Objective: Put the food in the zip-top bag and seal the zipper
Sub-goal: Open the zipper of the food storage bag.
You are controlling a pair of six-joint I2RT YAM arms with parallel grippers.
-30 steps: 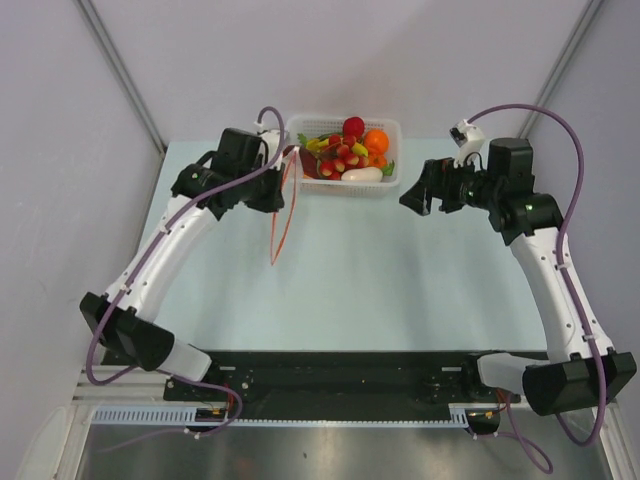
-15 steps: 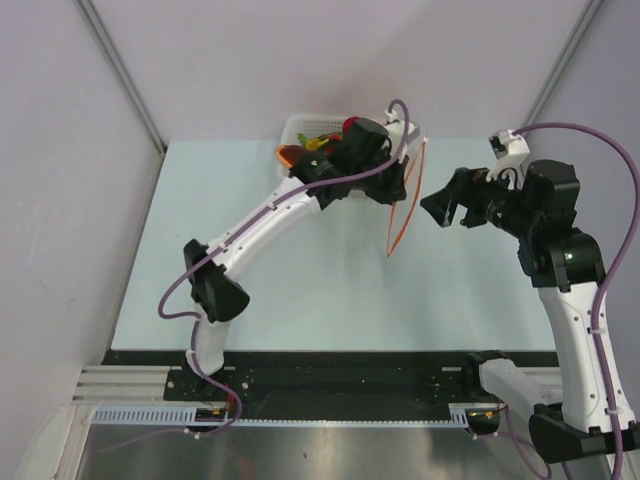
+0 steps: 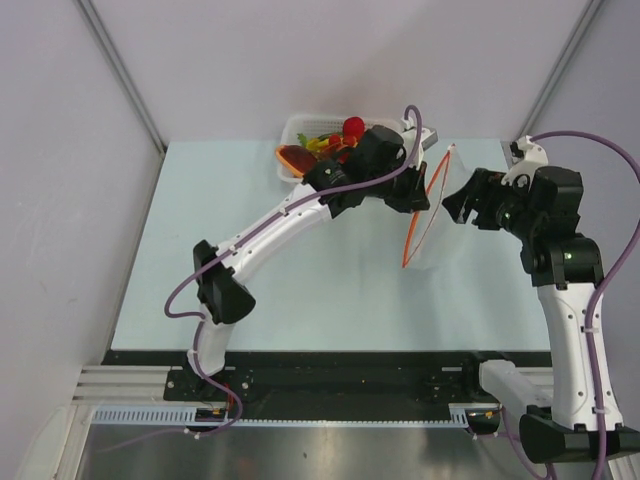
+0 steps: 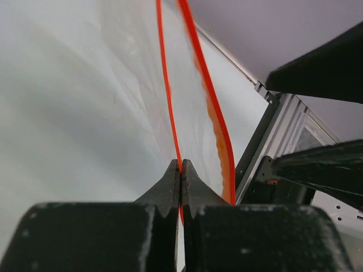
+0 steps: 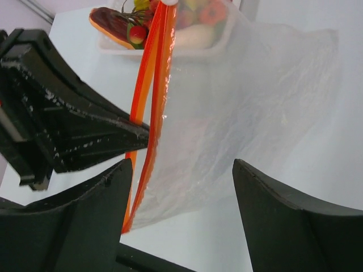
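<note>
Zip-top bag [image 5: 261, 96] hangs from left hand [image 4: 180, 167] (pinched).

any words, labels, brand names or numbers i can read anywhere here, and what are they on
None: no text can be read in any view.
The zip-top bag is plain clear plastic, its zipper a bare orange-red strip.
The white basket and the table show no print.
The fittings on the rail are too small to read.
</note>
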